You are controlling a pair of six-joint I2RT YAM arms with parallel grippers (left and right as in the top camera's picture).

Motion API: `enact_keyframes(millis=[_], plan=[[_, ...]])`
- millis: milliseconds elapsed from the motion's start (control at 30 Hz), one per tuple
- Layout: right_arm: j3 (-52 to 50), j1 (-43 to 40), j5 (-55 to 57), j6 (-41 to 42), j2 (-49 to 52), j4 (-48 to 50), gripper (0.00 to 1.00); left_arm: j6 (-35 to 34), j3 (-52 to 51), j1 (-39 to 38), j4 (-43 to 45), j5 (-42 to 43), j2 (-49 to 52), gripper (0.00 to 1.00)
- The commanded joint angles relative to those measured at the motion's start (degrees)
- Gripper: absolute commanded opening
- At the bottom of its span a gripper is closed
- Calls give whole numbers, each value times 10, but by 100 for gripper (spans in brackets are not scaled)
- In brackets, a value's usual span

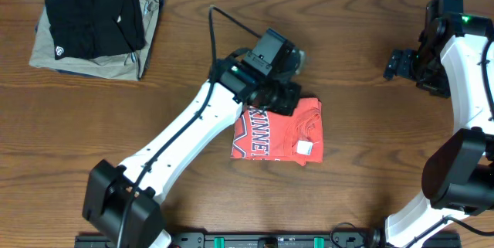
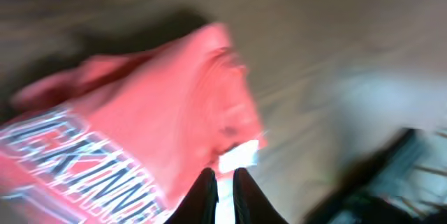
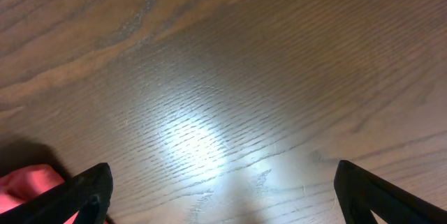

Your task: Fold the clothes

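Note:
The red-orange T-shirt (image 1: 282, 128) lies folded into a small rectangle at the middle of the table, with its white-and-blue lettering on the left half and the white neck tag (image 1: 303, 147) near its lower right corner. My left gripper (image 1: 283, 104) is over the shirt's far edge. In the blurred left wrist view its fingers (image 2: 222, 176) are close together with nothing between them, above the shirt (image 2: 160, 112) and the tag (image 2: 237, 155). My right gripper (image 1: 395, 64) is wide open over bare wood at the far right (image 3: 222, 174). A corner of the shirt (image 3: 24, 185) shows at the lower left of the right wrist view.
A folded black garment (image 1: 93, 20) with a small white logo lies on a folded khaki garment (image 1: 54, 59) at the back left corner. The table (image 1: 370, 147) is dark wood. The left arm stretches from the front edge to the shirt.

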Motion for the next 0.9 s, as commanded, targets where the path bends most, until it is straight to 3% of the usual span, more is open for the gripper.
enact_keyframes(millis=[0, 167, 433, 633, 867], plan=[[6, -2, 0, -9, -5, 0, 99, 10, -14, 20, -17, -85, 27, 12], [6, -2, 0, -9, -5, 0, 99, 34, -33, 75, 0, -51, 72, 12], [6, -2, 0, -9, -5, 0, 99, 117, -35, 158, 53, 193, 193, 12], [6, -2, 0, -9, -5, 0, 99, 122, -31, 187, 86, 163, 220, 12], [6, -2, 0, -9, -5, 0, 99, 113, 34, 230, 17, 136, 151, 11]])
